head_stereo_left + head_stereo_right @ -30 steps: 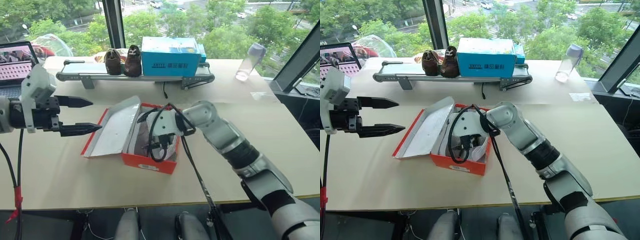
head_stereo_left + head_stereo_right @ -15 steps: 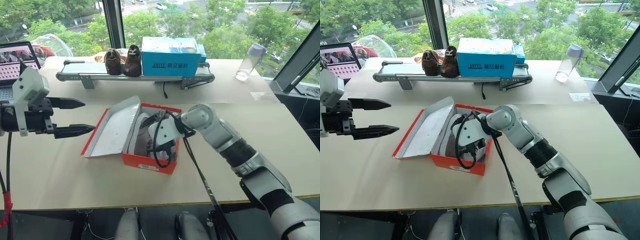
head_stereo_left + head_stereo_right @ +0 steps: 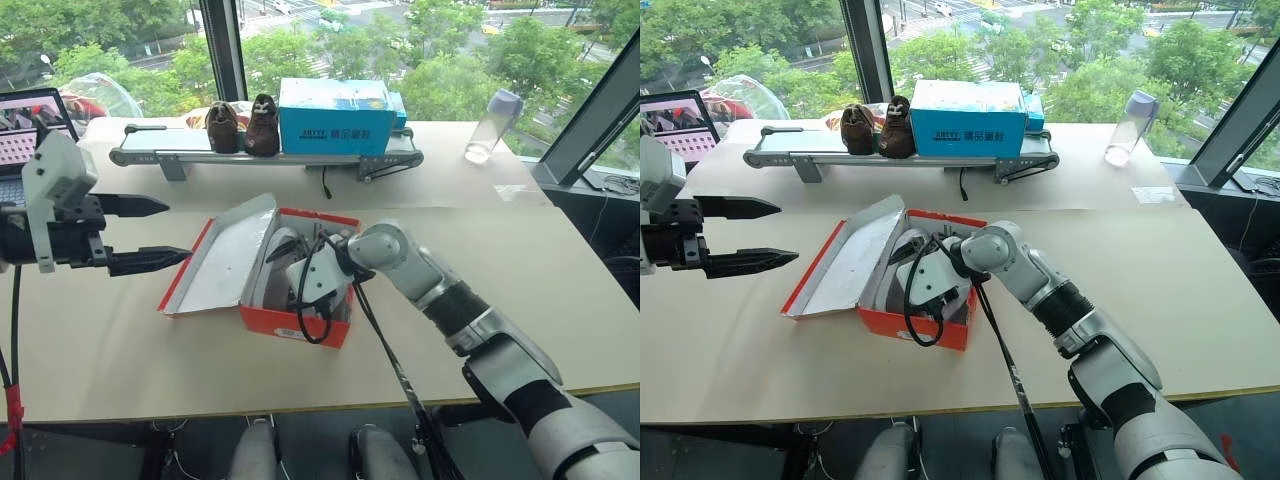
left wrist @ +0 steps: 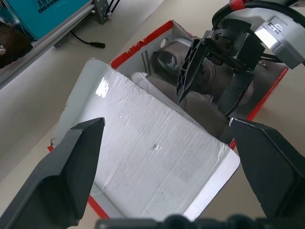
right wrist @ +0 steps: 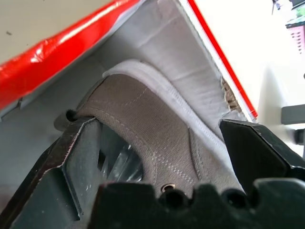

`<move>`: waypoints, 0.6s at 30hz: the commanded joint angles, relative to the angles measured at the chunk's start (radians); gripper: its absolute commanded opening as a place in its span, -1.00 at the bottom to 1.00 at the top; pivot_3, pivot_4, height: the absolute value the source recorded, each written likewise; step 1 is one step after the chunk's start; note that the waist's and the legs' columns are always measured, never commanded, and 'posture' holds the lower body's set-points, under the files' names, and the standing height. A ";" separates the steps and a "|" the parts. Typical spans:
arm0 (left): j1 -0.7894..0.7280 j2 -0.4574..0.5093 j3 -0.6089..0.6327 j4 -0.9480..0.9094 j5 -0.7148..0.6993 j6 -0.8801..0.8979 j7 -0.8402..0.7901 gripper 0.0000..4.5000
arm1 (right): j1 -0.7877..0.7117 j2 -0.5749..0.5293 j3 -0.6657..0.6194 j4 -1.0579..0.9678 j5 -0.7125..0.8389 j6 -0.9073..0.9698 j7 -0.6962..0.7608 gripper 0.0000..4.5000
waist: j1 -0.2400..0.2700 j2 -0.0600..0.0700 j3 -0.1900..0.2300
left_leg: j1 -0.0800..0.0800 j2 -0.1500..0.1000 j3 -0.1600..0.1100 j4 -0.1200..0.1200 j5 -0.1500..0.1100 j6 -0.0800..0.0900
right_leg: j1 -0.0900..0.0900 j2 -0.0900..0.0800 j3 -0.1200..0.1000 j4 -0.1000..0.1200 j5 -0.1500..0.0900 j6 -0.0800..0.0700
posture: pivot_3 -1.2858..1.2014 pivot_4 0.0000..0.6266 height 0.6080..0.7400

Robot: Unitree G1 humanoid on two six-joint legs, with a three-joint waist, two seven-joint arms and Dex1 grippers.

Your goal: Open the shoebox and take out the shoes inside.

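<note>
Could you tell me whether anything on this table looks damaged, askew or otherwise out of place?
Nothing is spilled or broken. The shoebox lies at a slant on the table, its lid flung open to the robot's left. The right end effector is inside over a grey shoe. The corner by the lid's hinge looks slightly frayed.

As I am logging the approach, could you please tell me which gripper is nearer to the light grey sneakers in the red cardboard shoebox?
Right. The right gripper is inside the red cardboard shoebox, jaws open around a light grey sneaker. The left gripper hovers beside the raised lid, outside the box.
</note>
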 commanded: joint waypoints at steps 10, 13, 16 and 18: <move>-0.009 0.006 0.042 -0.034 -0.016 0.006 0.030 1.00 | 0.033 0.076 -0.050 -0.010 0.050 0.046 -0.013 -0.06 | -0.002 0.000 0.000 | 0.000 0.000 0.004 -0.002 0.000 0.000 | 0.000 0.001 0.005 0.001 0.004 0.005 | 0.03 -0.52 1.00; -0.023 0.005 0.027 -0.028 -0.013 0.000 0.032 1.00 | 0.043 0.080 -0.050 -0.012 0.049 0.054 -0.009 -0.54 | -0.001 0.000 0.000 | 0.000 0.000 0.004 -0.002 0.000 0.000 | -0.001 0.001 0.006 0.001 0.003 0.005 | 0.03 -0.52 1.00; -0.033 0.004 0.015 -0.023 -0.010 -0.004 0.032 1.00 | 0.049 0.079 -0.056 -0.020 0.053 0.067 -0.005 -0.97 | -0.001 0.000 0.000 | 0.000 0.000 0.005 -0.002 0.000 0.000 | -0.001 0.001 0.006 0.001 0.003 0.005 | 0.03 -0.52 1.00; -0.039 0.005 0.006 -0.017 -0.007 -0.011 0.031 1.00 | 0.050 0.076 -0.065 -0.032 0.064 0.078 -0.001 -0.97 | -0.001 0.000 0.000 | 0.000 0.001 0.005 -0.002 0.000 0.000 | -0.001 0.001 0.006 0.001 0.003 0.005 | 0.03 -0.52 1.00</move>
